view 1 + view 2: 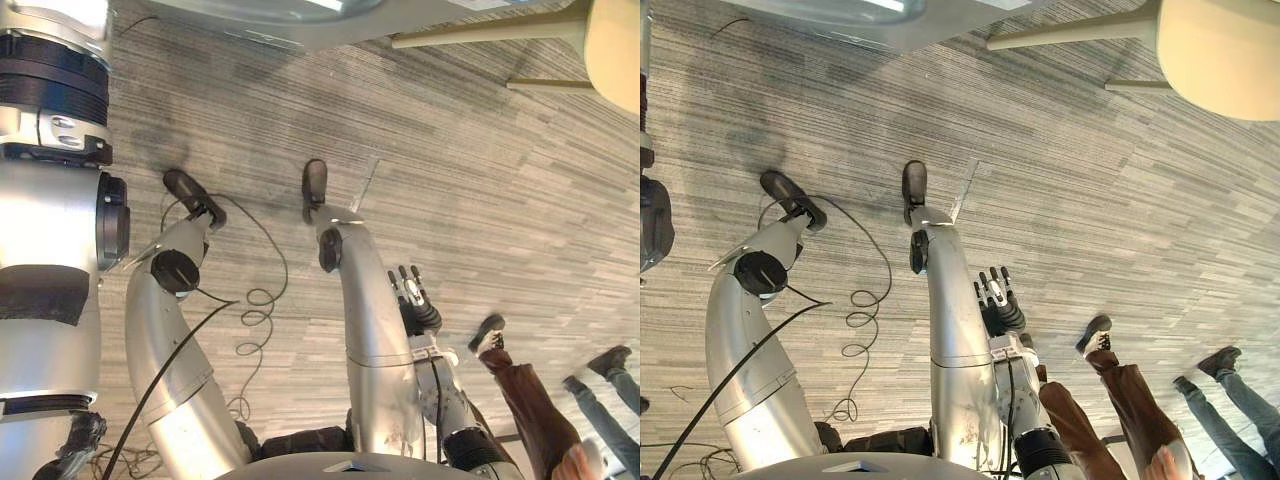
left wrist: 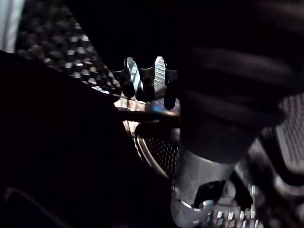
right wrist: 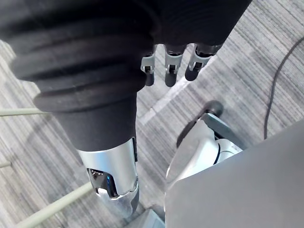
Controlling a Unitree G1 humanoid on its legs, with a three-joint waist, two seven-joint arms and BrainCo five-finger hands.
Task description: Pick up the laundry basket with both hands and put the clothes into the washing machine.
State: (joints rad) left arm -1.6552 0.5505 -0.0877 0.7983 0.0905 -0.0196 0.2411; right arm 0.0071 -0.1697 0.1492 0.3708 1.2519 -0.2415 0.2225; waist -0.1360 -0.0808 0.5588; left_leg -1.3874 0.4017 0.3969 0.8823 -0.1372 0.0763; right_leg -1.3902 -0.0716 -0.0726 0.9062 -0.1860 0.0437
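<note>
Right wrist view: right robot hand [image 3: 171, 64] hangs (relaxed).

Around your right hand [image 1: 414, 296], which hangs with relaxed fingers, the striped floor [image 1: 480, 170] lies open ahead and out to the right, so you have room to swing forward there. Watch the right rear: a person's leg in brown trousers [image 1: 530, 410] stands near the hand, and legs in blue jeans [image 1: 603, 400] stand farther out on the same side. Well ahead on the right, a pale seat [image 1: 1220, 55] and its pale bars [image 1: 1070, 38] block the way. A grey body [image 1: 270, 25] closes the far edge ahead. Your left hand [image 2: 159, 73] has little room: dark surfaces crowd it, with perforated metal [image 2: 161, 152] just beside it.
</note>
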